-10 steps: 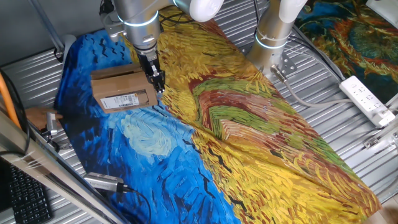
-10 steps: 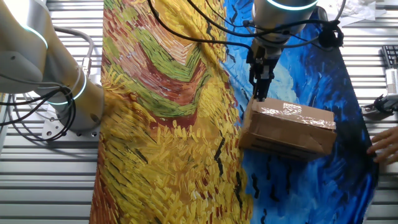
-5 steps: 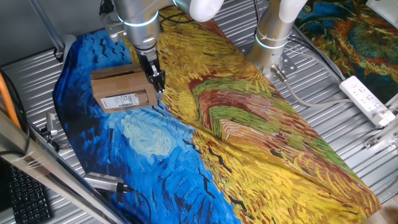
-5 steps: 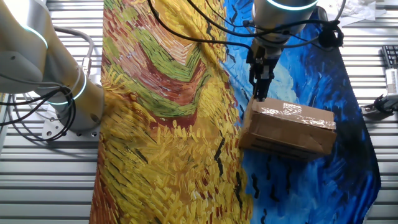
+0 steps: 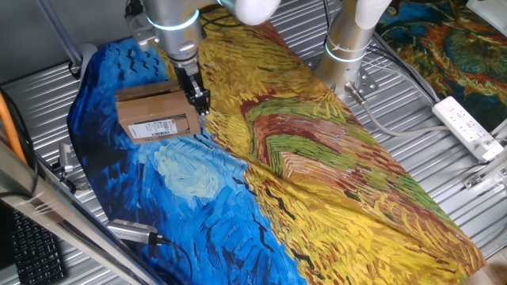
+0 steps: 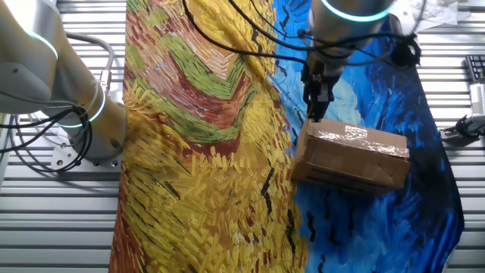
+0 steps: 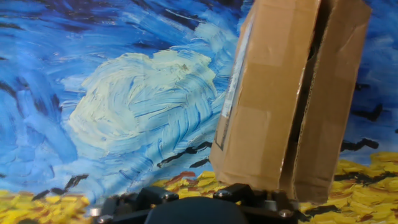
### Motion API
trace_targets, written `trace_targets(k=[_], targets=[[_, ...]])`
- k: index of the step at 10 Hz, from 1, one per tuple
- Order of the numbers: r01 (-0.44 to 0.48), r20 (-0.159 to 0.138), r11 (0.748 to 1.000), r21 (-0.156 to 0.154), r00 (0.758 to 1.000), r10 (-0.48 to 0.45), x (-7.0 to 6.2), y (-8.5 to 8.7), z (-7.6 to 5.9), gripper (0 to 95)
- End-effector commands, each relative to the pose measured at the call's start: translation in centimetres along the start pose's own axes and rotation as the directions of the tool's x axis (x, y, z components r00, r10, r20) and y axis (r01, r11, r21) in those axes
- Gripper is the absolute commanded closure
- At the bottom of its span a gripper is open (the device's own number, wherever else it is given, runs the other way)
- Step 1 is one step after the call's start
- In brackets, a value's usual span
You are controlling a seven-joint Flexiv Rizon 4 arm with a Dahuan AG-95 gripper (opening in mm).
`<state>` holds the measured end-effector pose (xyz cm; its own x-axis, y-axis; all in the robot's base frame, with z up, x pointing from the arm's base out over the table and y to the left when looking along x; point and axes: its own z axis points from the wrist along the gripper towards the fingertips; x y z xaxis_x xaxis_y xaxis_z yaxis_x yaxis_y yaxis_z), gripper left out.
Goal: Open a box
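Note:
The brown cardboard box (image 5: 154, 115) lies on the blue part of the painted cloth, with its white barcode label (image 5: 154, 127) on the near side. In the other fixed view its taped top (image 6: 352, 144) is closed. My gripper (image 5: 198, 103) stands at the box's right end, fingers close together, tips at the top edge; it also shows in the other fixed view (image 6: 317, 114). In the hand view the box (image 7: 280, 93) fills the right side, with a dark seam between its flaps. My fingertips are hidden there.
The painted cloth (image 5: 317, 174) covers the ribbed metal table. A second arm's base (image 5: 348, 39) stands at the back. A white power strip (image 5: 467, 127) lies at the right, and a keyboard (image 5: 32, 253) and a metal tool (image 5: 135, 232) at the left front.
A person's hand at the cloth's edge beside the box has withdrawn. My arm has shifted slightly while the gripper stays at the box's end. The box has not moved.

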<state>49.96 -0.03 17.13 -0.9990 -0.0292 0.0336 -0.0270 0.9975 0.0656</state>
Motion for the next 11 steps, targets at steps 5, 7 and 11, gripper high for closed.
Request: trace_targets(k=[5,7,11], targets=[[-0.051,-0.007,0.996,0.068,0.999,0.051,0.50,0.39,-0.51,95.0],[-0.052,-0.006,0.997,0.065,0.999,0.053,0.63,0.56,-0.66,95.0],[-0.062,-0.008,0.996,0.058,0.998,0.062,0.79,0.79,-0.87,95.0]])
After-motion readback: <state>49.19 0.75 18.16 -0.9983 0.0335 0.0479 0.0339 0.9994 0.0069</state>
